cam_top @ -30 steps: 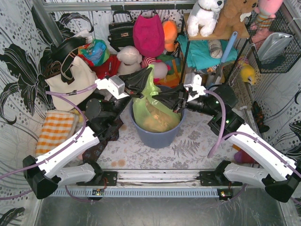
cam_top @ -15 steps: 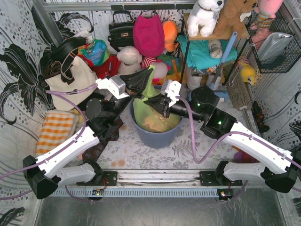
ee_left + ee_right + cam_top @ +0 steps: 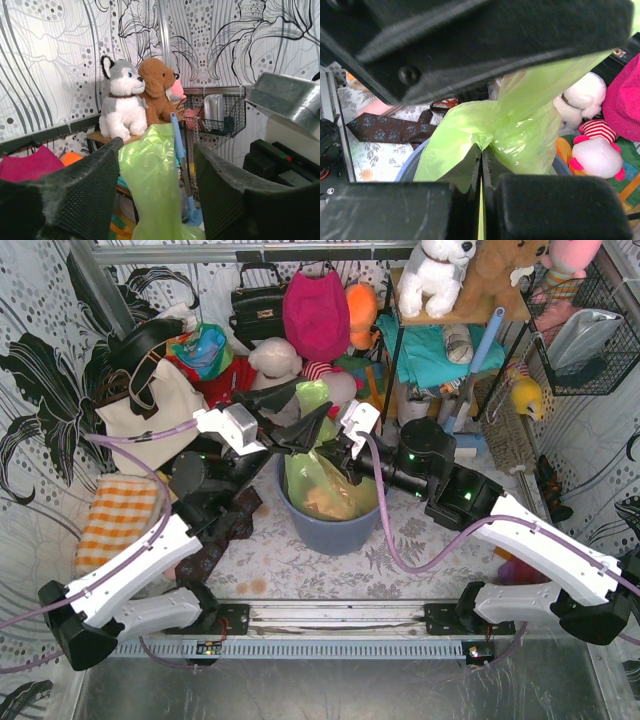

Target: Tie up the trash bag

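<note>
Trash bag [image 3: 150, 170] — seemingly loose between fingers [image 3: 85, 195]

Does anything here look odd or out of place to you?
One thing: a flap of the thin lime-green plastic trash bag stands upright, loose between the left tool's spread fingers, while the right tool pinches another part shut. The bag sits untied in the blue-grey round plastic bin.
</note>
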Controlling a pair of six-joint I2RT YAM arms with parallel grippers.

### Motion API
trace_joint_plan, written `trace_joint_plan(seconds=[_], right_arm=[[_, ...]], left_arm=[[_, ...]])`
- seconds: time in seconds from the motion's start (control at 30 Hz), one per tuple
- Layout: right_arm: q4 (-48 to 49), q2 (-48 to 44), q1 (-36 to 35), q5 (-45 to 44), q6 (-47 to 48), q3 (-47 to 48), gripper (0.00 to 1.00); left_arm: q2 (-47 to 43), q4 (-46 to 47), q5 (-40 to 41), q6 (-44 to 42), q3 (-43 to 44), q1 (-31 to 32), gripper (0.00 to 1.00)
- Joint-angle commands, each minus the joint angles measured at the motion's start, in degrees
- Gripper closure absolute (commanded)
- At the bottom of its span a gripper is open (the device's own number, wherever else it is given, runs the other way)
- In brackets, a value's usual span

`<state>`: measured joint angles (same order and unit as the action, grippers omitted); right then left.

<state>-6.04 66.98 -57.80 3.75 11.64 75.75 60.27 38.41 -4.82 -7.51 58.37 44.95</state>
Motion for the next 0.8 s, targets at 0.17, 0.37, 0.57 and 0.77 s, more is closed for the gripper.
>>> trace_joint_plan(seconds=[0.17, 0.37, 0.57, 0.77], right_arm=[[-7.7, 0.9, -0.4, -1.2, -2.0, 4.8, 1.00], [-11.3, 2.3, -0.6, -2.3, -4.1, 7.1, 1.00], [-13.6, 3.4, -1.3, -3.9, -6.2, 8.9, 1.00], [-13.7, 3.5, -1.5, -4.3, -7.6, 8.8, 1.00]], left_arm=[[-9.8, -9.1, 12.7, 1.5, -1.3, -0.3, 0.25], [-13.8, -22.8, 11.8, 4.6, -2.0, -0.3, 0.25], [-12.4, -30.4, 9.9, 6.7, -2.8, -0.4, 0.31], [-9.7, -33.7, 5.5, 7.1, -1.8, -0.6, 0.39]])
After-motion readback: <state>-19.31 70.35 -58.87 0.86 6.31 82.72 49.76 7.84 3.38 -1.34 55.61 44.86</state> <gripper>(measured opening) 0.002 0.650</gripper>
